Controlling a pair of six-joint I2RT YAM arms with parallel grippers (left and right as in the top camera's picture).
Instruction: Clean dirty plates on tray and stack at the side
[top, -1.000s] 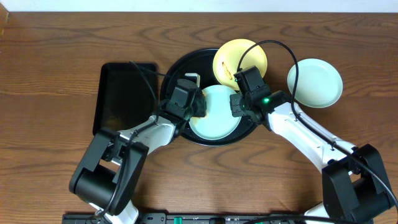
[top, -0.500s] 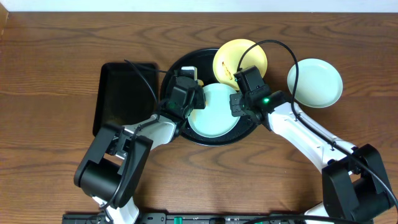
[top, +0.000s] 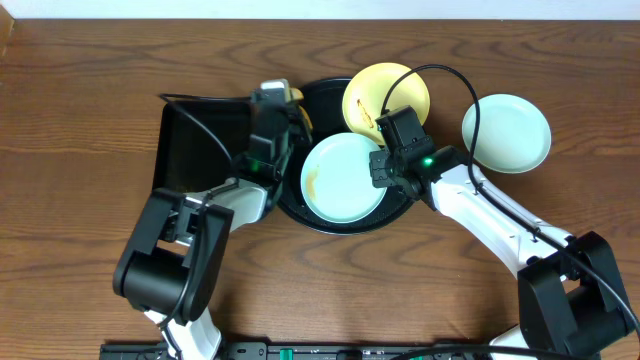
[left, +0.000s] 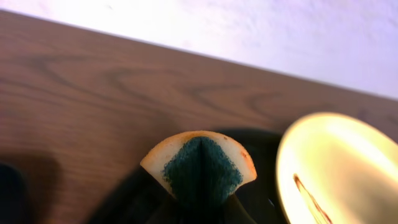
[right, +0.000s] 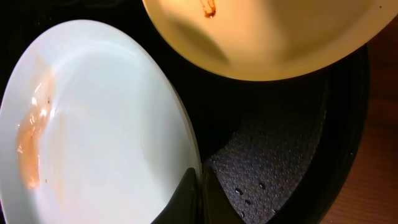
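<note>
Left claw (top: 272, 98) has moved off the smeared pale mint-blue round plastic plate (top: 345, 180) to the far-left rim of the large round black tray (top: 330, 100). It is clamped on a folded yellow sponge with a dark green scouring face (left: 200, 165). Right claw (right: 200, 198) is pinched on that plate's right rim, plate inside tray. Pale yellow round plate (top: 365, 95), brown smear, overlaps tray's far rim. Second mint-blue plate (top: 506, 132) sits on wood-grain counter (top: 80, 120), right of tray, apart. Smaller rectangular black tray (top: 200, 150) is just left of tray.
</note>
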